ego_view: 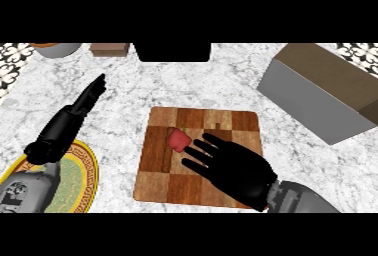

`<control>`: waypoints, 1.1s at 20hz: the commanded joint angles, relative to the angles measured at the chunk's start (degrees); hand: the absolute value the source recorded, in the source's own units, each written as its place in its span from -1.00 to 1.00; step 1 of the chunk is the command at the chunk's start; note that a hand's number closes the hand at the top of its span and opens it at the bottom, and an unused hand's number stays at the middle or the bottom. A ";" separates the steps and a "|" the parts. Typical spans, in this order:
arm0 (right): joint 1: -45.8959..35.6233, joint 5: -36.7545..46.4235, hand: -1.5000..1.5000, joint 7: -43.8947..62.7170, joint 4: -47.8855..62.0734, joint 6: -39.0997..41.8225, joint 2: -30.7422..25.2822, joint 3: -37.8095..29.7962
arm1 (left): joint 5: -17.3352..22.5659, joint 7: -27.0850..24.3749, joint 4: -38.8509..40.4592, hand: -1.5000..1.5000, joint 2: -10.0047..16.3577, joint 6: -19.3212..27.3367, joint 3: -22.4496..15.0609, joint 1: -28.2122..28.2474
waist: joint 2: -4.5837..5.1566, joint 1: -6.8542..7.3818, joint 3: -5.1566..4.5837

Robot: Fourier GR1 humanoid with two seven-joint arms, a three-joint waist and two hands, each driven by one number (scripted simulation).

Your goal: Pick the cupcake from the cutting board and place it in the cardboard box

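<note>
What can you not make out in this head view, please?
Cupcake: whether the right hand touches it or hovers above.
Cardboard box: its opening cannot be told; the right edge cuts it off.
Plate: partly covered by the left forearm.
Black object: cut off at the top.

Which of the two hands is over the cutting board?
The right hand, open beside the cupcake; the left hand points away, off the cutting board.
</note>
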 commanded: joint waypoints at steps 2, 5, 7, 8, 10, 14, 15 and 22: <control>-0.87 6.17 -1.00 -1.02 5.46 -2.26 2.93 1.04 | -1.15 -0.19 1.87 0.00 -1.12 -1.56 1.97 -2.17 | 0.05 -0.03 0.00; 2.45 8.56 -1.00 -0.41 3.98 -3.34 3.12 1.73 | -0.85 5.25 -3.45 0.00 -1.02 -2.03 2.78 -1.88 | -0.02 -0.10 0.01; 1.51 8.95 -1.00 -4.86 9.92 -7.62 2.21 -0.06 | -3.56 -2.71 3.15 0.00 -3.97 -0.59 1.68 -0.35 | 0.08 -0.10 0.00; -1.72 9.22 -1.00 -6.13 11.99 -6.52 3.64 -2.39 | -3.26 -0.01 1.59 0.00 -3.45 -1.62 2.34 -1.70 | 0.06 0.01 0.00; -1.06 8.99 -1.00 -5.78 9.71 -1.98 4.96 -2.57 | -1.36 4.42 -5.44 0.00 -1.99 -3.78 3.58 1.26 | -0.05 0.11 0.00; 0.40 10.94 -1.00 -9.54 15.61 -7.48 6.82 -3.18 | -2.82 3.58 -4.77 0.00 -3.66 -4.07 3.80 2.12 | -0.01 0.06 0.00; 3.23 13.11 -1.00 -9.82 20.01 -15.10 6.62 -0.71 | -3.31 -0.27 -1.66 0.00 -3.12 -4.29 4.23 2.37 | 0.06 0.08 0.01; 1.55 18.60 -1.00 -9.43 23.12 -13.61 9.02 -3.66 | -2.71 2.62 -1.62 0.00 -3.37 -7.29 7.11 -0.72 | 0.02 0.00 0.00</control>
